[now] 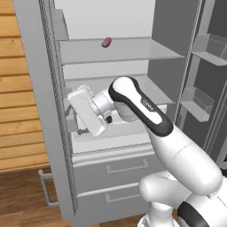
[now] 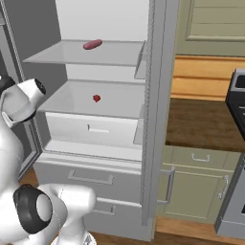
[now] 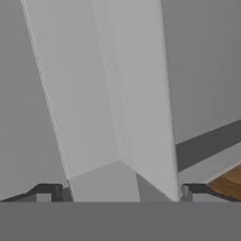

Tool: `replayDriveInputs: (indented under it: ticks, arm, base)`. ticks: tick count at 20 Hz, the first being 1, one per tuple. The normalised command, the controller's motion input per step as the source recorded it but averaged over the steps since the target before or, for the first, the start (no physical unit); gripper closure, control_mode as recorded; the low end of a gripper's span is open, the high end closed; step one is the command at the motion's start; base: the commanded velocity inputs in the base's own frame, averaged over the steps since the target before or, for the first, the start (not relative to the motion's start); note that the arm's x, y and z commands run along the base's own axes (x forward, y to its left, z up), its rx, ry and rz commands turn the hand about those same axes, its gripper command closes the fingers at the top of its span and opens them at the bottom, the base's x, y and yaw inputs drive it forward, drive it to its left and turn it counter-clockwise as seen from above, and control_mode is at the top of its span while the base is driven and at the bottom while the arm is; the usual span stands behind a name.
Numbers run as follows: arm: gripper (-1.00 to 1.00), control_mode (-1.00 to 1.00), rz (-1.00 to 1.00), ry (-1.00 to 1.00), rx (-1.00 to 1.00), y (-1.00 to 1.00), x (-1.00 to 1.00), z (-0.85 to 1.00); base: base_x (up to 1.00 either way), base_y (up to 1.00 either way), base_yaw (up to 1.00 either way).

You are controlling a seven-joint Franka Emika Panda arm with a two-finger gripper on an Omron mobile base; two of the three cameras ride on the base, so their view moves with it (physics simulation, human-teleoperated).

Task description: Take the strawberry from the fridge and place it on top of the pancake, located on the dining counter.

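Inside the fridge (image 2: 153, 119), strawberry (image 2: 96, 98) below a pinkish lump (image 2: 92, 44); pincer (image 3: 120, 190) wide, empty.

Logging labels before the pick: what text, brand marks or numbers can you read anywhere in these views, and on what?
No readable text anywhere.
White robot arm: a small pale mark on its dark forearm band, too small and blurred to read.
Tall light-grey fridge, its white shelves and drawers: no labels or numbers.

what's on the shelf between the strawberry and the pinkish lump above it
Nothing but bare shelf. In the right base view the strawberry sits alone on the middle shelf, with the pinkish lump one shelf higher in the fridge.
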Motion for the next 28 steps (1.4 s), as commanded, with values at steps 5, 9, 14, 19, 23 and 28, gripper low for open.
replayDriveInputs:
  ticks: [5,9,14,19,23,28]
  arm:
    - [-1.0,-1.0,-0.01,-0.11,-0.06,0.23,0.01,0.33]
    - [-1.0,-1.0,0.0,-0.03,-0.18,0.2,0.04,0.67]
    - [-1.0,-1.0,0.0,-0.02,-0.09,0.0,-0.05,0.75]
    - [-1.0,-1.0,0.0,0.0,-0.04,-0.09,-0.01,0.68]
    - [-1.0,-1.0,0.04,0.0,-0.3,0.0,0.0,0.31]
    - [-1.0,-1.0,0.01,-0.01,-0.13,-0.28,0.02,0.14]
  base:
    - [0.0,0.0,0.0]
    - [0.0,0.0,0.0]
    - [0.0,0.0,0.0]
    - [0.0,0.0,0.0]
    - [0.0,0.0,0.0]
    - [0.0,0.0,0.0]
